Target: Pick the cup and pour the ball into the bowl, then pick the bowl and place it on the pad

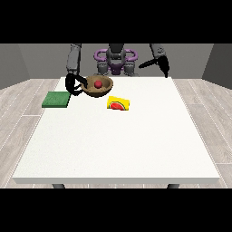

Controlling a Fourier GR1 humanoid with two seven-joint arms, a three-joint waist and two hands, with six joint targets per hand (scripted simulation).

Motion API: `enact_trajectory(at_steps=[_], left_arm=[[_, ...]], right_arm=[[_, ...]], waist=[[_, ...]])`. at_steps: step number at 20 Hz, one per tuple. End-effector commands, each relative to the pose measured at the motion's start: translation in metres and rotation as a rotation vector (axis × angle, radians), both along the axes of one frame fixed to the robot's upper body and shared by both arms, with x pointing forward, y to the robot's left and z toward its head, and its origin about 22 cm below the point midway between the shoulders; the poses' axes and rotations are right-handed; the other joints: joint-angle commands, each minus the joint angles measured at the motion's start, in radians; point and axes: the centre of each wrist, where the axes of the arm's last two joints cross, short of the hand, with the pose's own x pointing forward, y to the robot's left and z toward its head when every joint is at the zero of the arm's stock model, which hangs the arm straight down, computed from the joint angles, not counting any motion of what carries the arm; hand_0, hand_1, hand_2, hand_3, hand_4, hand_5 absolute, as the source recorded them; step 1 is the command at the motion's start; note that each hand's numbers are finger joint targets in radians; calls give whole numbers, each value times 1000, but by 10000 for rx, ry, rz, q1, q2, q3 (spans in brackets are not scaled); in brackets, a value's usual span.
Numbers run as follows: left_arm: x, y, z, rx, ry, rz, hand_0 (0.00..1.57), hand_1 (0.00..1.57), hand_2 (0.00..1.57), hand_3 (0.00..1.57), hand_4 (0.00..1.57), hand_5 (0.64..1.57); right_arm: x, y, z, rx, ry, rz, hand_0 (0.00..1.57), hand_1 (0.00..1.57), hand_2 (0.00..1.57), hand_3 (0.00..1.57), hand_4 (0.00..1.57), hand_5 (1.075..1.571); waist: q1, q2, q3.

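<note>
A brown bowl [103, 88] sits at the table's far left with a red ball [97, 84] inside it. The hand at the view's left [74, 84] is at the bowl's left rim, its fingers curled round the edge. I cannot tell whether the bowl rests on the table or is slightly raised. A yellow cup [118, 104] with a red and green picture lies on its side just right of and nearer than the bowl. A green pad [56, 99] lies flat at the table's left edge, beside that hand. The hand at the view's right [163, 68] hangs above the far right of the table, fingers straight, holding nothing.
The white table [122, 145] stretches wide towards the camera, with its left edge right by the pad. The robot's torso [116, 61] stands behind the far edge.
</note>
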Motion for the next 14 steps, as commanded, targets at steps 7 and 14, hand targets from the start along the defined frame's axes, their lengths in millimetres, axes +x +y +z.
enact_trajectory(at_steps=[7, 14], left_arm=[[-5, 15, 0, -16, -11, 59, 0, 0, 0, 0, 0, 1570], [4, 12, 5, 14, -699, 354, 0, 0, 0, 0, 0, 1565]], right_arm=[[10, -95, 63, 155, -268, -495, 1571, 1571, 1571, 1571, 1062, 1565], [8, -124, 84, 777, -743, -778, 1571, 1571, 1571, 1571, 1067, 1557]], waist=[[-19, 136, 37], [-270, 827, 34]])
